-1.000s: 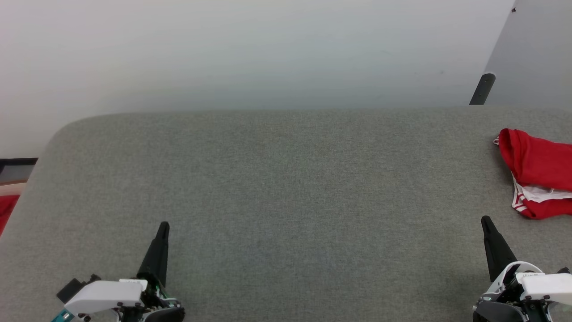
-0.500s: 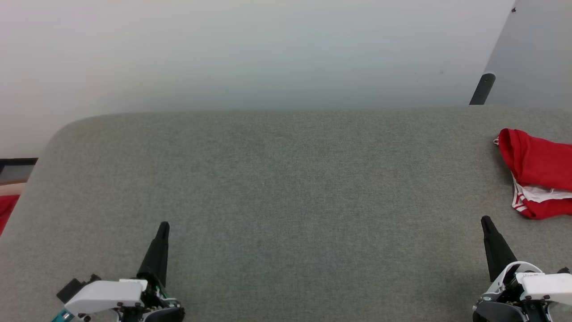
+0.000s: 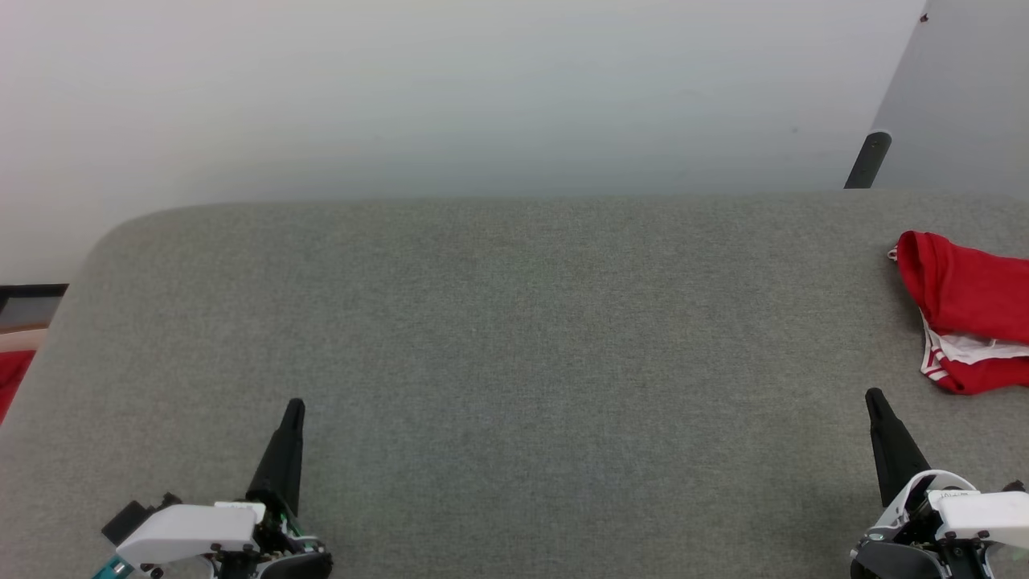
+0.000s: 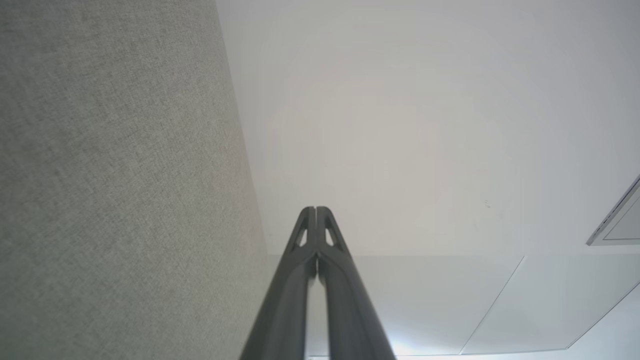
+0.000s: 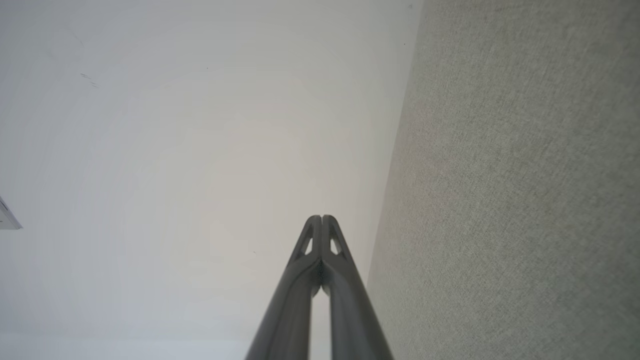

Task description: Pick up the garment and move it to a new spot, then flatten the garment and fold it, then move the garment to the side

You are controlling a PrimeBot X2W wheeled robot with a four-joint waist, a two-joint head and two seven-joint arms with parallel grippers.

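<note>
The garment (image 3: 969, 310), bright red with white lining and striped trim, lies folded at the right edge of the grey table (image 3: 514, 338), partly cut off by the picture's edge. My right gripper (image 3: 872, 396) is shut at the lower right, below and left of the garment, apart from it. At the lower left my left gripper (image 3: 295, 404) is shut and holds nothing. In the left wrist view the left gripper (image 4: 315, 209) has its tips pressed together. The right wrist view has the right gripper (image 5: 321, 218) with tips together too.
A pale wall rises behind the table's far edge. A dark post (image 3: 868, 159) stands at the back right. A strip of red cloth (image 3: 11, 378) sits off the table's left side. The table surface (image 4: 115, 175) lies along the left gripper; the table surface (image 5: 515, 190) lies along the right.
</note>
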